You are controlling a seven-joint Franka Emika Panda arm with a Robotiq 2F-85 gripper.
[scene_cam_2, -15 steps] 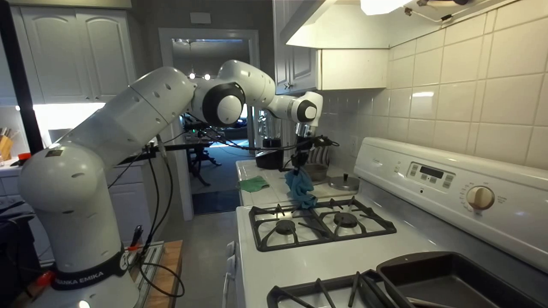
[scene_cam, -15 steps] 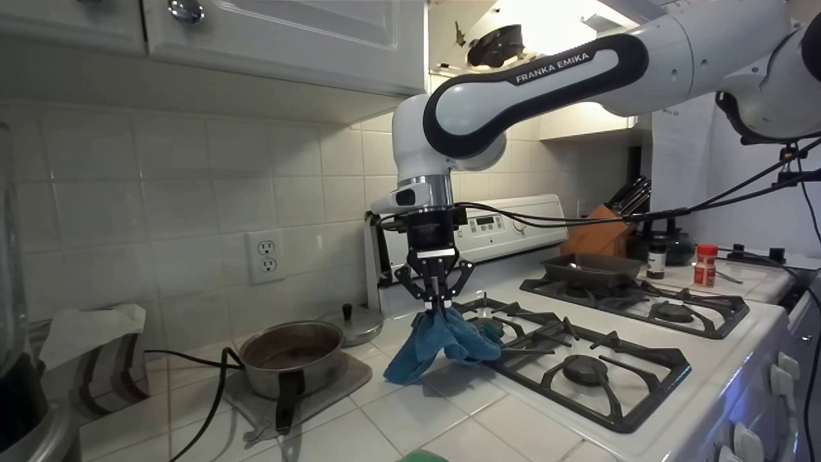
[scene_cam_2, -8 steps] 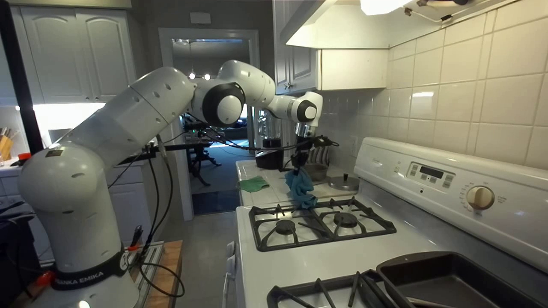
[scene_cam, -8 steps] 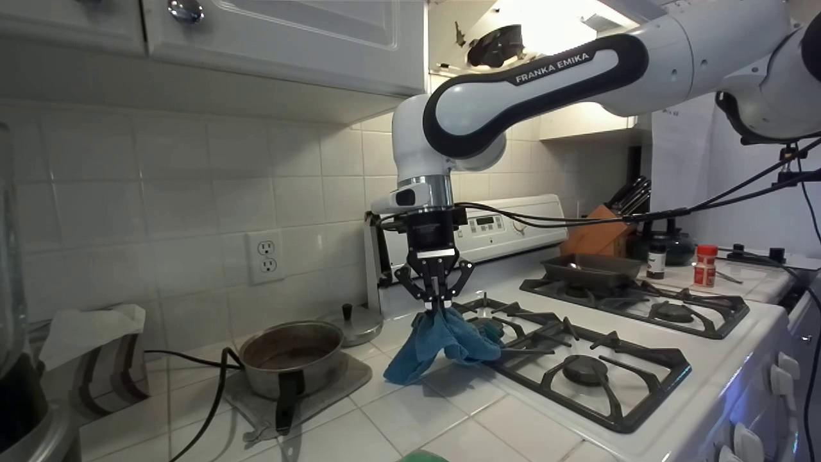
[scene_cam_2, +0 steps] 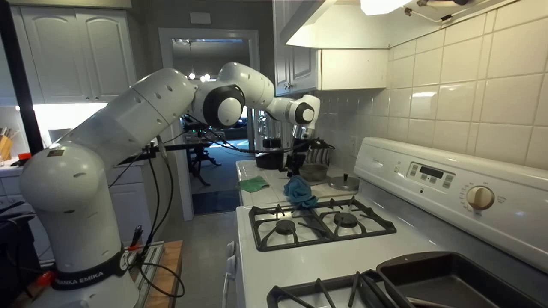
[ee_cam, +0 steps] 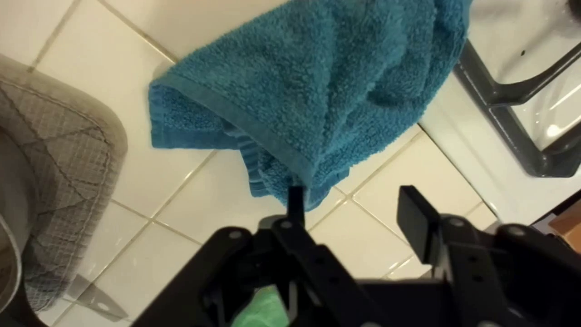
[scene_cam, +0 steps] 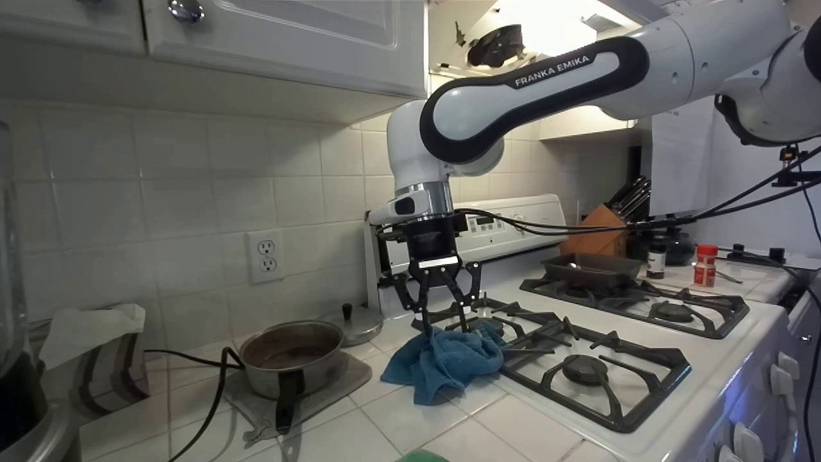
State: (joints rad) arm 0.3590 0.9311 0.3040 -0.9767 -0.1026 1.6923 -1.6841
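Observation:
My gripper (ee_cam: pixel 353 202) stands open, its fingers well apart with tiled counter showing between them. A blue terry towel (ee_cam: pixel 308 91) lies in a loose heap beyond the fingertips in the wrist view. One finger (ee_cam: pixel 296 202) overlaps the towel's near corner there; whether it touches cannot be told. In an exterior view the gripper (scene_cam: pixel 446 330) is right above the crumpled towel (scene_cam: pixel 449 366), which rests on the counter by the stove's edge, reaching the burner grate (scene_cam: pixel 648 391). The towel (scene_cam_2: pixel 298 192) also shows beneath the gripper (scene_cam_2: pixel 293 173) from across the stove.
A saucepan (scene_cam: pixel 292 359) sits on a grey quilted pad (scene_cam: pixel 353 375), with a metal lid (scene_cam: pixel 362 328) behind it. A green cloth (scene_cam_2: pixel 254 184) lies near the counter's front edge. A dark baking pan (scene_cam_2: pixel 462 278) stands on the stove. Overhead are a cabinet (scene_cam: pixel 282 45) and range hood.
The fingers have spread apart and let go of the towel, which has sagged into a lower heap. The gripper has dipped slightly and tilted.

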